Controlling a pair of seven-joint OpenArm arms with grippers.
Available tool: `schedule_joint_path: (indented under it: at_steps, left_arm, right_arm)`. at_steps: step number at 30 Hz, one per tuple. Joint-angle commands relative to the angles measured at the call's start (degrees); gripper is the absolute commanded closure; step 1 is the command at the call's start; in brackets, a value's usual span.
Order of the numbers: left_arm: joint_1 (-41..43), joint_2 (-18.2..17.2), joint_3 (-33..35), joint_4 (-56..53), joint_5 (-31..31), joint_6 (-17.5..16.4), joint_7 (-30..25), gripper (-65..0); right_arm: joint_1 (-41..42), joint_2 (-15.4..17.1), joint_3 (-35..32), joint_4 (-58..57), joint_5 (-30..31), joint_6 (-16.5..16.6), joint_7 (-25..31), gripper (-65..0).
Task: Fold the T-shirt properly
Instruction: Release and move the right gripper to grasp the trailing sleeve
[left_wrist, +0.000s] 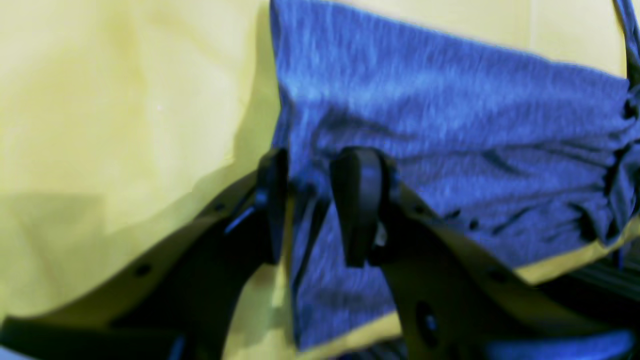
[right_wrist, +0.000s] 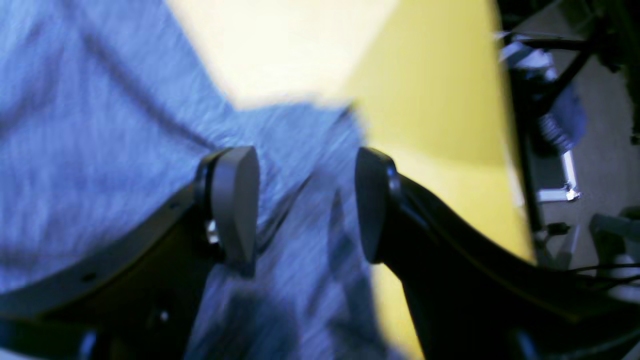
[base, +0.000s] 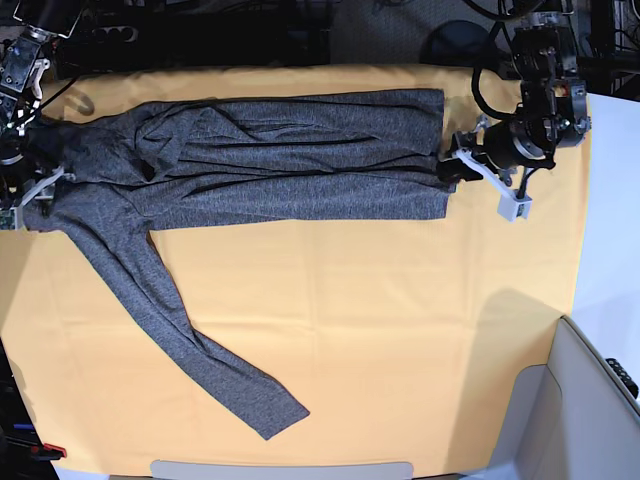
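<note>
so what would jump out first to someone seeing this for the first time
The grey T-shirt stretched across the far side of the yellow cloth, one long sleeve trailing toward the near edge. Then the left gripper and right gripper at its two ends, jaws parted.

The T-shirt (base: 290, 150) lies stretched across the far part of the cloth (base: 400, 330), one sleeve (base: 190, 350) trailing toward the near edge at the left.
</note>
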Motion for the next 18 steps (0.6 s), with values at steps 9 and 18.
schedule_joint_path:
  at_steps: [9, 18]
  left_arm:
    - [-3.59, -0.47, -9.54, 9.16, -0.70, -0.15, 2.40, -18.6]
    - [-3.59, -0.38, -9.37, 8.81, -0.70, -0.15, 1.96, -18.6]
  right_arm:
    - [15.07, 0.07, 0.93, -2.77, 0.23, -0.56, -2.54, -31.2]
    - [39.60, -0.72, -9.09, -33.71, 0.84, 5.50, -6.41, -31.4]
